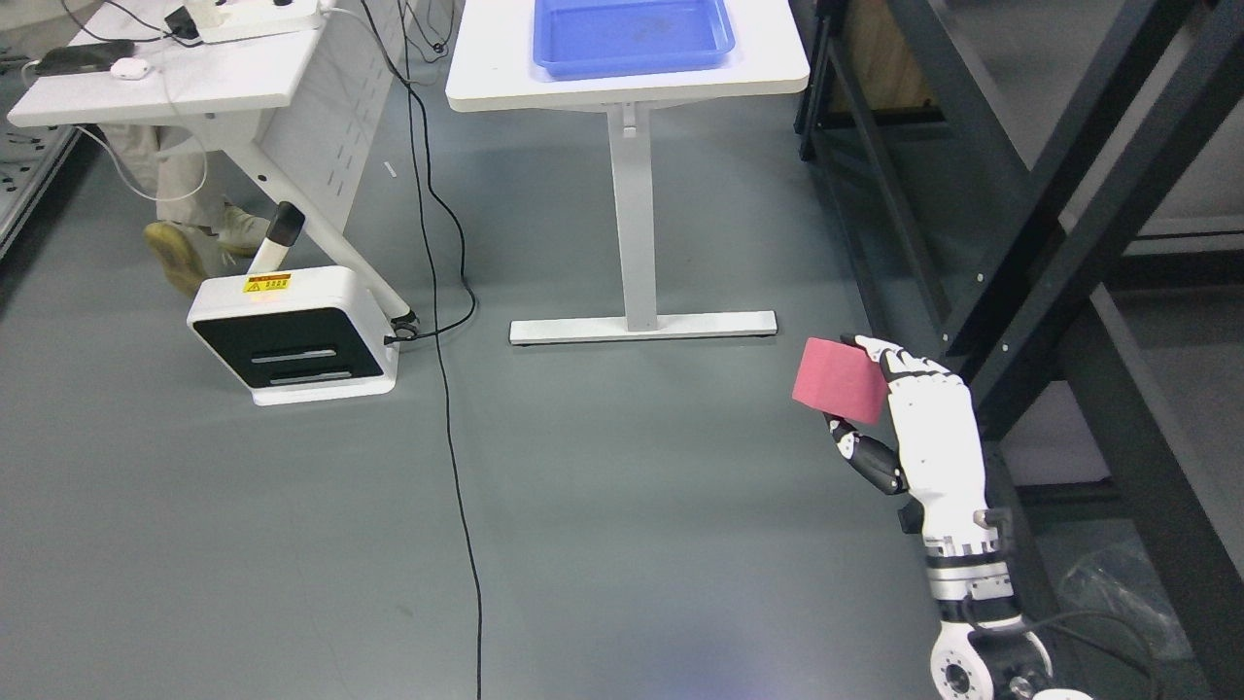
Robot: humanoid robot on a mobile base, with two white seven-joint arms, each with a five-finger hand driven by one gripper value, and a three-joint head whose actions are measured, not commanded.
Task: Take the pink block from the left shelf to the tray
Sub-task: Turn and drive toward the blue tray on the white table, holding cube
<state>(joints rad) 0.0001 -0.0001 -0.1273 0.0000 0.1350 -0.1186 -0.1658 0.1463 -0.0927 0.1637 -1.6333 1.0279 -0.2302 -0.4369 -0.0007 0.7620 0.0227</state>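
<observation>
Right hand (923, 428) clamped on pink block (841, 381), well short of blue tray (632, 39) on bench (777, 73). Grip best kept firm, block carried level.

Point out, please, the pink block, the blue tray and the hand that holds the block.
pink block (838, 379): head view, its front face.
blue tray (630, 65): head view, its near rim.
right hand (931, 428): head view, the white back of the hand.

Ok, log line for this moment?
right hand: holding pink block | block: above floor | blue tray: on white table, empty
</observation>
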